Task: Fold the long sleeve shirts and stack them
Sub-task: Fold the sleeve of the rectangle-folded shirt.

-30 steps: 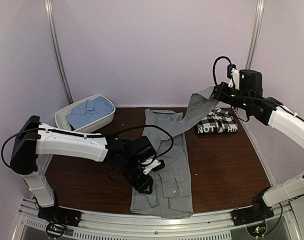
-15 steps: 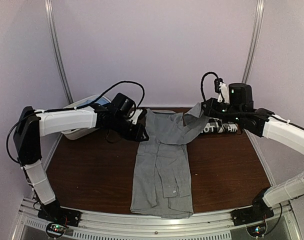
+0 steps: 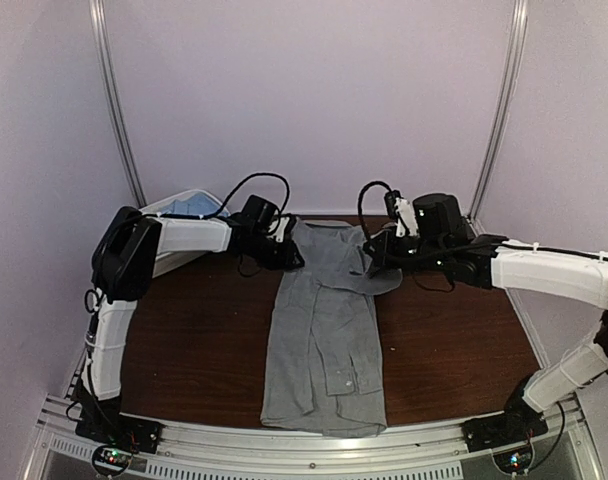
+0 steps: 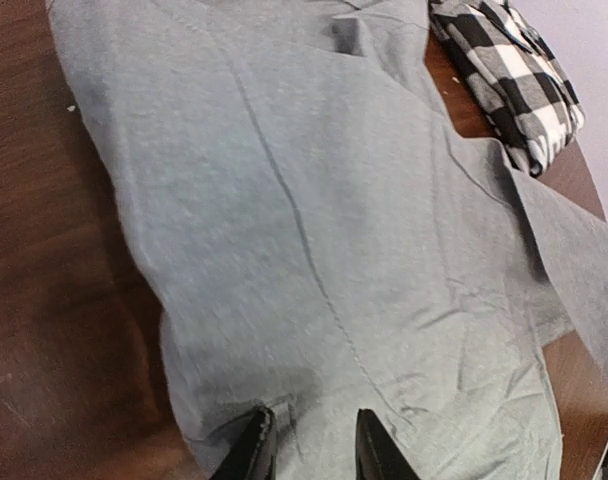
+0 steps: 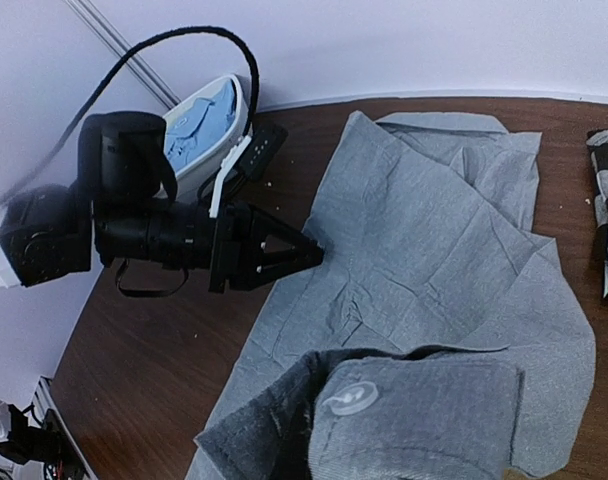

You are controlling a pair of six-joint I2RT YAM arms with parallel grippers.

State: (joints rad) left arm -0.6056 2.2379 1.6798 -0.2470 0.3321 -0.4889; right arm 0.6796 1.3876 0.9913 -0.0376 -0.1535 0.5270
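Across the middle of the table (image 3: 184,330) lies the grey shirt (image 3: 324,330), collar at the far end. One sleeve hangs from our right gripper (image 3: 377,256) above the chest, held in its shut jaws. Our left gripper (image 4: 314,455), jaws slightly parted and empty, sits at the opposite shoulder edge. We should pin that edge, then lay the sleeve flat and straight down the body.
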